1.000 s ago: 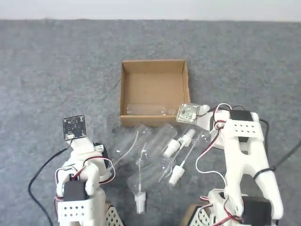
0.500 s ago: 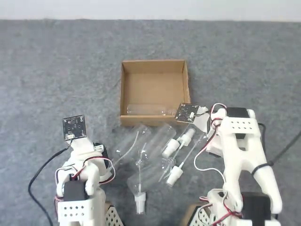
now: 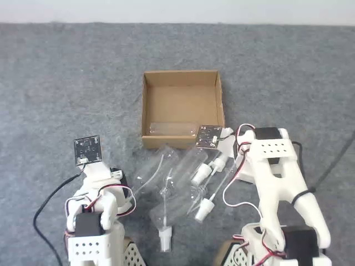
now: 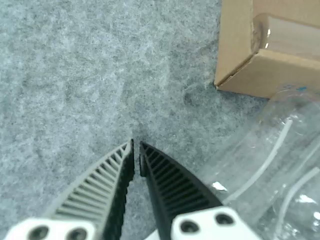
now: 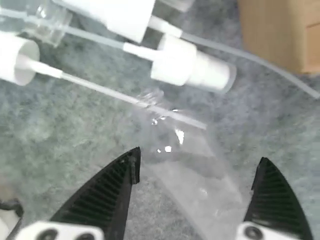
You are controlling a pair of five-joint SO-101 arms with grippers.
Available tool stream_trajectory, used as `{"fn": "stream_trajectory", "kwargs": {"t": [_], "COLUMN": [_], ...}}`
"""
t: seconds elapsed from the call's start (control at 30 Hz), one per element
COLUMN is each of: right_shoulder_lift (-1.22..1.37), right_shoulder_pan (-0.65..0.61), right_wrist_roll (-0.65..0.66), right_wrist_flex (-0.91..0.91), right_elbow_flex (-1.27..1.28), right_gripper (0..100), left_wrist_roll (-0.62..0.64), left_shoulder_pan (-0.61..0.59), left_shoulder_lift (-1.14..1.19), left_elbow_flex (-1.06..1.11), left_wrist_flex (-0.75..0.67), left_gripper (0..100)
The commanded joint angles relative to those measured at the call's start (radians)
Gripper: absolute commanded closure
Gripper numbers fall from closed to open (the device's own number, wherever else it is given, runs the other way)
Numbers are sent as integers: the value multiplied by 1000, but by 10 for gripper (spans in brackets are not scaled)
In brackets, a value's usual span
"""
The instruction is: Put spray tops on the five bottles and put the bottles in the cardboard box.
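Straddling pair: right gripper (image 5: 198, 155) released, jaws spread wide, one either side of a clear bottle (image 5: 200, 175) lying on the carpet (image 3: 66, 66).
Bottle axis: runs roughly along the gripper's line of reach, slightly oblique, so the jaws would close across its width.
Bottle neck: bare, pointing away from the wrist toward loose spray tops (image 5: 192, 67); a dip tube appears to cross it.
Left gripper (image 4: 136, 145): clenched on nothing, over bare carpet near a corner of the cardboard box (image 4: 240, 55).
Nearer arm: the right, by judgement.
Box contents: one boxed bottle (image 3: 172, 128) along the wall nearest the arms; whether it is capped cannot be told.
Risk: crossing tube may drag.
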Motion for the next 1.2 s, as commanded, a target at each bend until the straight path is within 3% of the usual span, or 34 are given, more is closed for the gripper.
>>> {"fn": "stream_trajectory", "kwargs": {"t": [0.0,0.23,0.53,1.17], "right_shoulder_lift": [21,21,21,8], "right_shoulder_pan": [-7,-2,84,88], "right_wrist_roll": [-6,51,29,-540], "right_wrist_flex": [-68,-116,-202,-197], "right_elbow_flex": [38,112,150,143], "right_gripper": [688,697,886,889], "left_wrist_roll": [-5,-5,-5,-5], "left_shoulder_pan": [0,0,0,0], "left_shoulder_lift": [-15,-15,-15,-15], "left_elbow_flex": [-13,-13,-13,-13], "left_wrist_flex": [5,5,5,5], "left_gripper": [987,987,987,987]}}
